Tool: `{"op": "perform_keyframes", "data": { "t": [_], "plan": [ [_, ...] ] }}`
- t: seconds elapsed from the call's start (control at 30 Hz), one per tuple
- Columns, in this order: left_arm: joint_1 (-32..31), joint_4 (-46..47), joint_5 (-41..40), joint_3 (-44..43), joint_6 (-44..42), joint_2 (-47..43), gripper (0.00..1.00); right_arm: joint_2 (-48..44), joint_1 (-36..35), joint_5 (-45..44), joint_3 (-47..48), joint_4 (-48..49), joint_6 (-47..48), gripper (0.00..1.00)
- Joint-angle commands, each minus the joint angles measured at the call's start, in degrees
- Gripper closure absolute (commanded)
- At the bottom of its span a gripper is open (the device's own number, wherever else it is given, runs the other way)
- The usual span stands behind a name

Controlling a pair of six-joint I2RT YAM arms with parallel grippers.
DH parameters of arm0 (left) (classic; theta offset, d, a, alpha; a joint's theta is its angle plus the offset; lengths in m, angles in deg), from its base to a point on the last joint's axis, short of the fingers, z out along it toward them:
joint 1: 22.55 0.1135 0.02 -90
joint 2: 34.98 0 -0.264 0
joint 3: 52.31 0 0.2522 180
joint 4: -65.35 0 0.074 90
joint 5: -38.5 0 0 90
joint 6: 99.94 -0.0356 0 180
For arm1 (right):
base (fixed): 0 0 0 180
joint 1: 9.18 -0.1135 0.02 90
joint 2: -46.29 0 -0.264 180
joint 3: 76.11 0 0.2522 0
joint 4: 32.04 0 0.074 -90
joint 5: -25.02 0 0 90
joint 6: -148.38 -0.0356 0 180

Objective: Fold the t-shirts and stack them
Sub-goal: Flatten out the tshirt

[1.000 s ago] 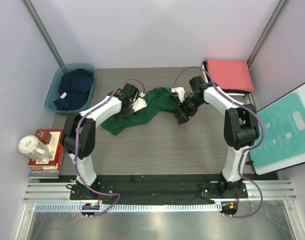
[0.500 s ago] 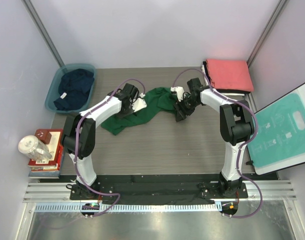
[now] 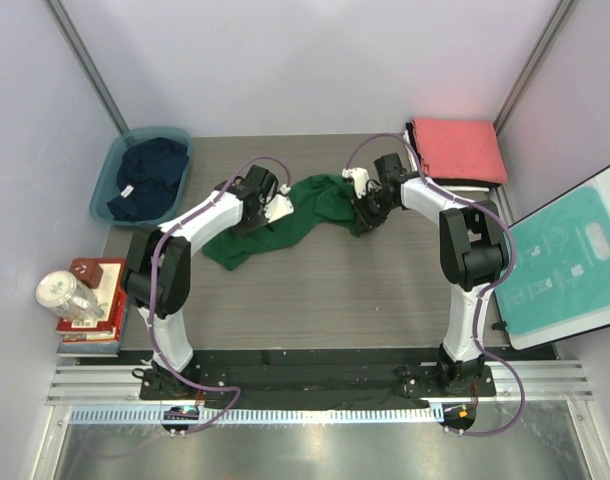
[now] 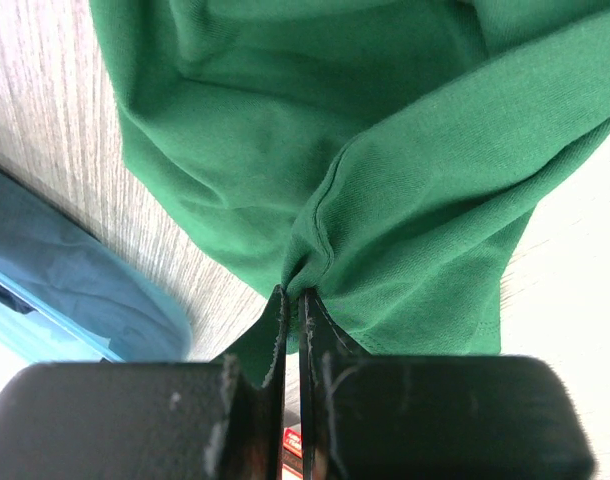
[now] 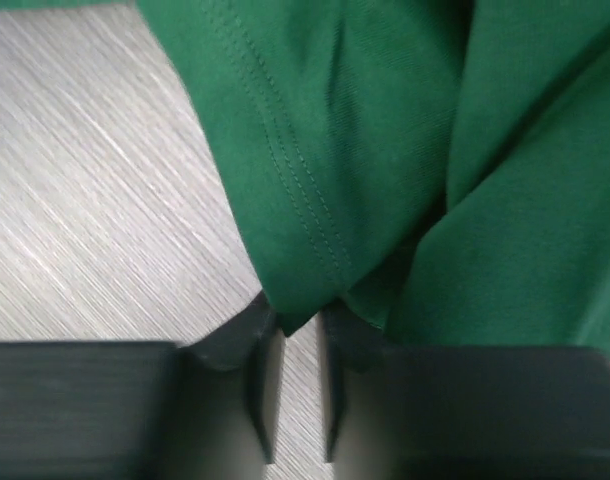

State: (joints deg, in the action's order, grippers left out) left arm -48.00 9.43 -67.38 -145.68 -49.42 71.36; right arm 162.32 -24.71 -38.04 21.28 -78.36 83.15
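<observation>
Left gripper (image 4: 293, 296) and right gripper (image 5: 297, 318) sit at opposite ends of the green tee (image 3: 305, 215).
Our left clamps a bunched fold. Our right brackets a stitched hem with narrow jaws, and we cannot tell if it bites. Between them the soft, crumpled knit lies crosswise on the wood-grain table (image 3: 315, 300).

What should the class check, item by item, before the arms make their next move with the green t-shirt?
1. Left pincer clamped on the green t-shirt: ok, fabric is pinched between shut fingers.
2. Right pincer gripping the hem: cannot tell; a hem corner sits between narrowly parted fingers.
3. Shirt spread flat: not ok, it lies bunched and creased on the table.
4. Shirt apart from the coral-red folded shirt: ok.
5. Navy t-shirt out of the way in the teal tub: ok.
</observation>
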Motion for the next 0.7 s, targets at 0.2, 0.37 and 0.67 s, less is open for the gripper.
{"op": "perform_keyframes", "data": {
  "t": [0.2, 0.37, 0.67],
  "plan": [
    [0.4, 0.6, -0.6, -1.2, -0.2, -0.9, 1.0, -1.1, -0.4, -3.9, 1.8, 3.6, -0.9, 0.99],
    [1.0, 1.2, -1.9, -3.0, -1.3, -2.1, 1.0, -4.3, -0.4, -12.0, 6.9, -0.4, 5.9, 0.99],
    [3.8, 3.2, -9.6, -28.1, -7.9, 1.3, 1.0, -5.3, 2.5, -34.7, 28.4, -0.1, 25.0, 0.99]
  ]
}}
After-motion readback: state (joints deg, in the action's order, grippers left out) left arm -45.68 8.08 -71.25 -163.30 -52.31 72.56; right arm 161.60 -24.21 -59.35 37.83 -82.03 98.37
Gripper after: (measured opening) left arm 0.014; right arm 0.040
